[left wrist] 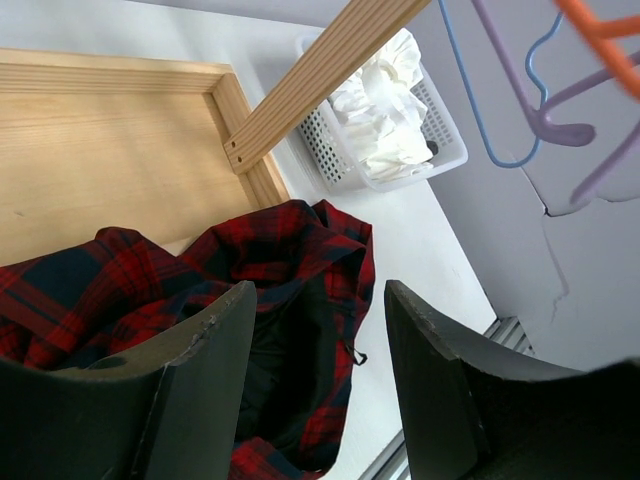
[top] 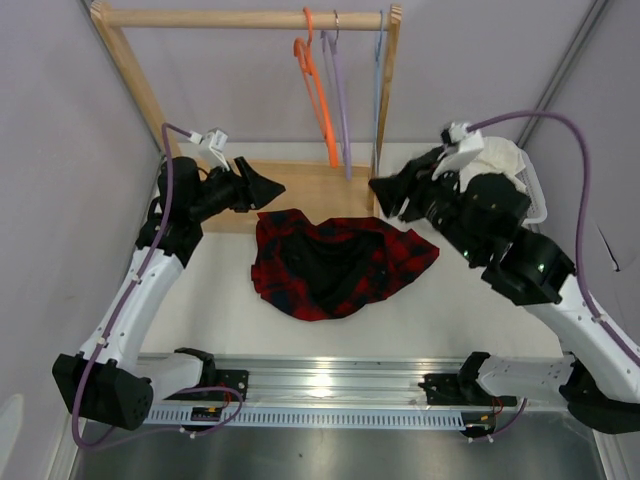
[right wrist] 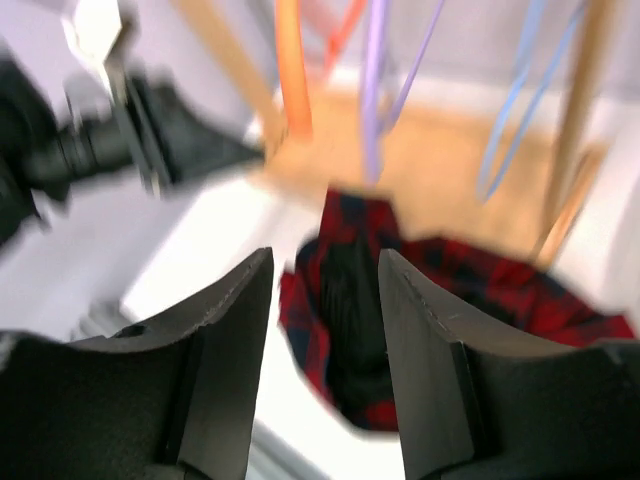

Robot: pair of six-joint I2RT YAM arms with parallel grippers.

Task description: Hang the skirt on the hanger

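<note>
Skirt [top: 335, 262] lies in a crumpled heap on the white table [top: 480, 310], between the two arms, with its far edge reaching the wooden base [top: 310, 190] of the rack. It is red and black plaid, bunched and folded over itself. A darker patch shows at its middle, and one corner trails off to the right. No gripper touches it. The lavender hanger [top: 340, 110] hangs by its hook from the rail [top: 220, 18] above, between an orange hanger [top: 318, 90] and a pale blue hanger [top: 379, 90], well apart from the skirt. The left arm rises from its mount at the near left and bends at the elbow, with the wrist turned to the right. The left gripper [top: 270, 188] hovers over the base near the skirt's far left corner, its jaws parted about halfway with nothing between them. The right arm climbs from the near right and folds back toward the middle. The right gripper [top: 378, 195] points left, near the skirt's far right edge. Its wrist view is blurred, but the jaws stand apart with only the skirt far below in the gap. Behind the right arm sits a white basket [top: 538, 200] holding a white garment [top: 500, 155].
</note>
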